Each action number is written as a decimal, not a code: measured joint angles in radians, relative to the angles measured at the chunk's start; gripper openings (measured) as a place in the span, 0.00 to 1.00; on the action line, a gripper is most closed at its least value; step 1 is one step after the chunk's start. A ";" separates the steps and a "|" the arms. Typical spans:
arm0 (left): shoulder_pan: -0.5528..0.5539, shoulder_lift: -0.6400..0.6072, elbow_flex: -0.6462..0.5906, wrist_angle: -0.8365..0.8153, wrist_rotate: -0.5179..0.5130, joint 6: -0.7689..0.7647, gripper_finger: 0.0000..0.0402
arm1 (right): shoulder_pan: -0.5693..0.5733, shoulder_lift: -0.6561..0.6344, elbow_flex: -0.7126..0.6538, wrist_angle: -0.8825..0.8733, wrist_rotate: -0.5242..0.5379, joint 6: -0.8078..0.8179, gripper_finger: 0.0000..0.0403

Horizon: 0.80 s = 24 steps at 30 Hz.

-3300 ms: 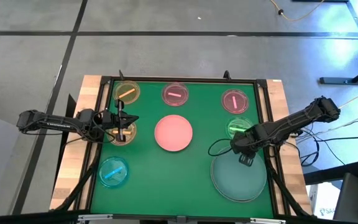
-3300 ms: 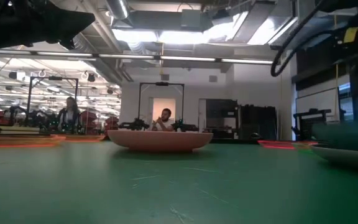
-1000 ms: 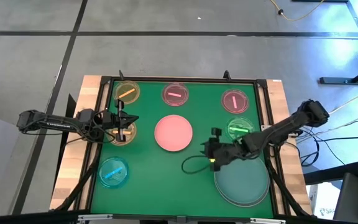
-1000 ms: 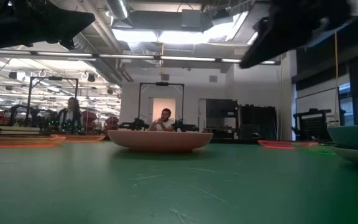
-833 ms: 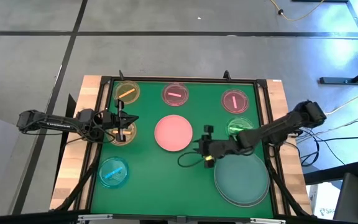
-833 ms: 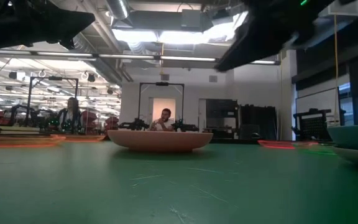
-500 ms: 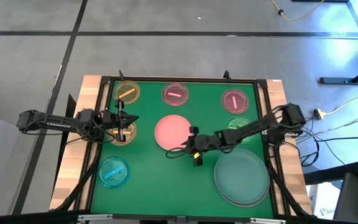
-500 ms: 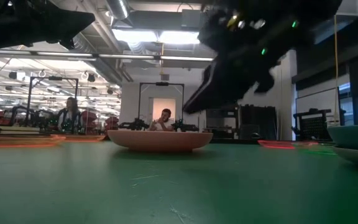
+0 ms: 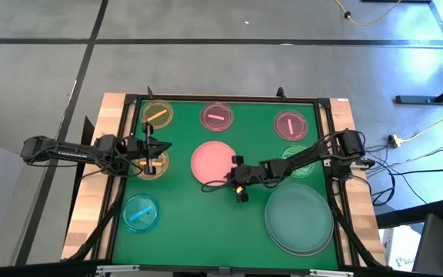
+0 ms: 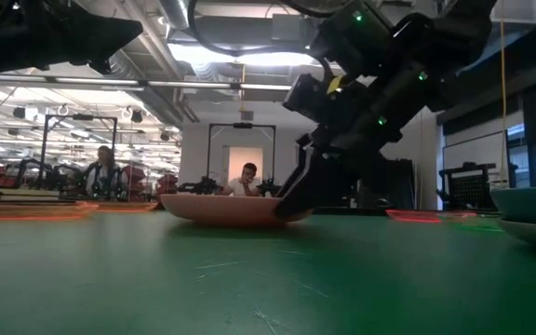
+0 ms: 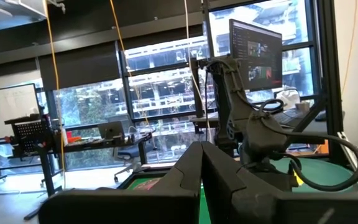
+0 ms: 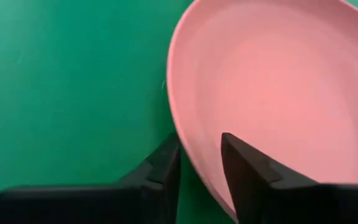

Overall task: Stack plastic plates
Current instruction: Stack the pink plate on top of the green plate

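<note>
The medium pink plate (image 9: 212, 163) lies flat on the green mat in the middle of the table, also seen in the low view (image 10: 221, 207). My right gripper (image 9: 237, 178) has reached across to its right rim (image 12: 201, 140) and is closing on it. The large pale-teal plate (image 9: 298, 219) rests near the right near corner. My left gripper (image 9: 151, 156) hangs shut (image 11: 201, 163) above a small yellow plate (image 9: 158, 165) at the left and touches nothing. My right gripper straddles the pink plate's rim (image 12: 197, 167) on its right side, one finger (image 12: 247, 171) inside the dish and the other finger (image 12: 160, 171) outside. The fingers slant down from the table's right (image 10: 291, 207). The plate lies flat on the mat.
Small translucent plates ring the mat: yellow (image 9: 157, 115), pink (image 9: 217, 117) and pink (image 9: 291, 125) along the far edge, green (image 9: 293, 158) under my right arm, blue (image 9: 140, 212) at near left. A raised frame borders the mat. People stand in the room beyond.
My right gripper has swung from above the pale-teal plate toward the table's left and come down at the pink plate's right rim. The pale-teal plate has shifted slightly toward the near right; the other plates have stayed where they were.
</note>
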 joint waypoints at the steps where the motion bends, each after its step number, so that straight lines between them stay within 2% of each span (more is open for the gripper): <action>1: 0.000 0.000 0.000 0.000 0.000 0.000 0.01 | 0.000 0.000 0.000 0.000 0.000 -0.005 0.21; 6: 0.000 0.000 0.000 0.000 0.000 0.000 0.01 | 0.002 -0.001 0.000 -0.002 0.014 -0.027 0.04; 8: 0.000 0.000 0.000 0.000 -0.002 0.000 0.01 | 0.004 -0.015 0.001 -0.019 0.031 -0.027 0.01; 12: 0.000 0.000 0.000 0.000 -0.003 0.000 0.01 | 0.026 -0.071 0.039 -0.131 0.051 -0.024 0.04; 16: 0.000 0.000 0.000 -0.001 -0.004 0.000 0.01 | 0.069 -0.144 0.102 -0.316 0.088 0.003 0.02; 24: 0.000 0.000 0.000 -0.001 -0.006 0.000 0.01 | 0.175 -0.290 0.261 -0.741 0.088 0.236 0.01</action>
